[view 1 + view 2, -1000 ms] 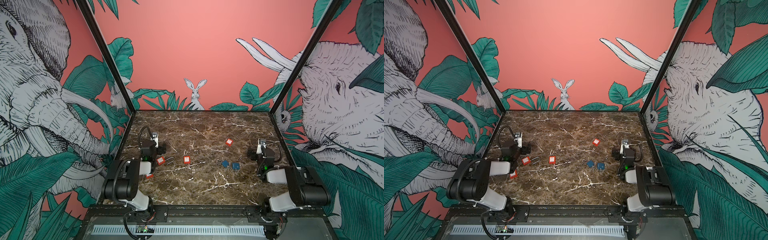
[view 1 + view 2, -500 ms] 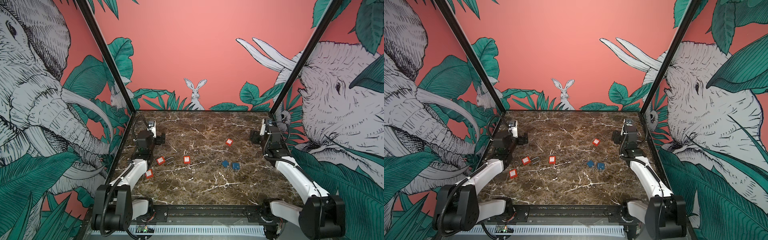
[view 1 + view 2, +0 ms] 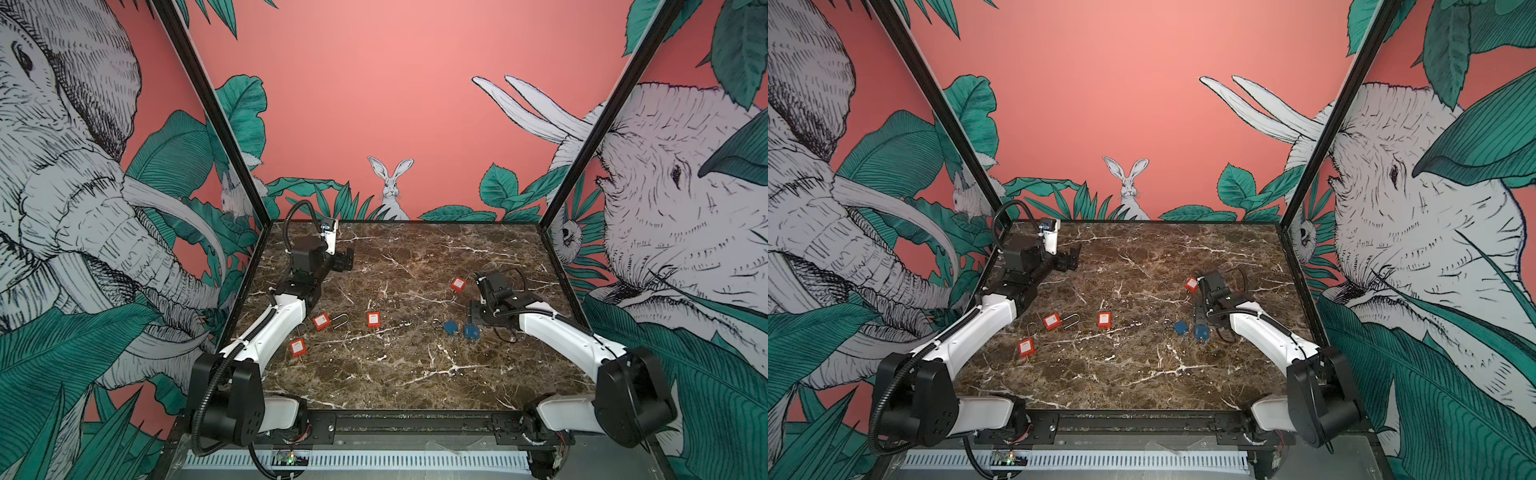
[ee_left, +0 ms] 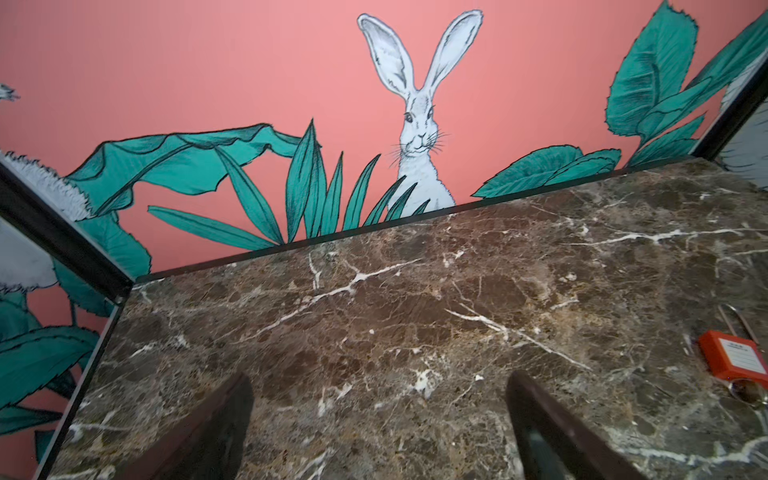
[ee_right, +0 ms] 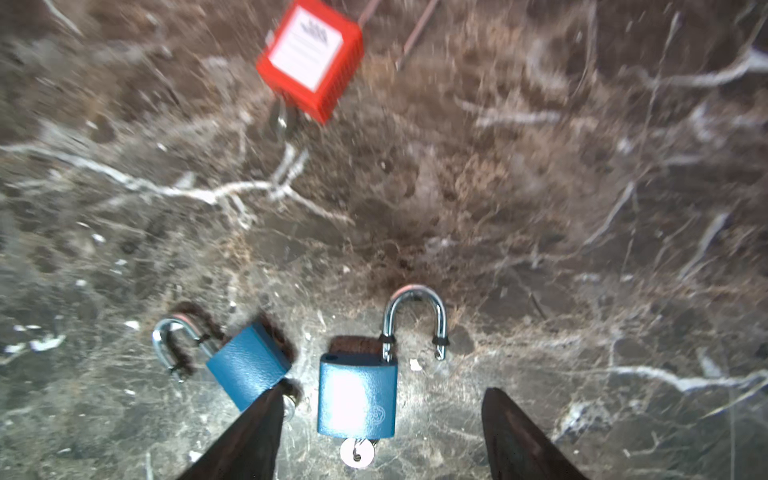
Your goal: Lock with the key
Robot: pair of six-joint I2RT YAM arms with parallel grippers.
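Two blue padlocks lie right of the table's middle, both with shackles sprung open. One blue padlock (image 5: 357, 395) (image 3: 471, 331) (image 3: 1201, 331) has a silver key (image 5: 356, 454) in its base. The other blue padlock (image 5: 249, 365) (image 3: 450, 326) (image 3: 1180, 327) lies tilted beside it. My right gripper (image 5: 383, 392) (image 3: 473, 319) (image 3: 1199, 318) hangs open just above them, its fingers either side of the keyed lock, one fingertip (image 5: 266, 415) over the tilted lock's base. My left gripper (image 4: 382, 399) (image 3: 345, 261) (image 3: 1073, 257) is open and empty above the back left of the table.
Several red padlocks lie on the marble: one (image 3: 458, 284) (image 5: 311, 54) just beyond the blue ones, another (image 3: 373, 319) mid-table, two (image 3: 321, 321) (image 3: 297, 347) by my left forearm. Walls close the table's back (image 4: 415, 216) and sides.
Both arms unfolded from the front edge. The left rose toward the back left corner. The right swung out, then came down over the blue padlocks, its jaws narrowing a little.
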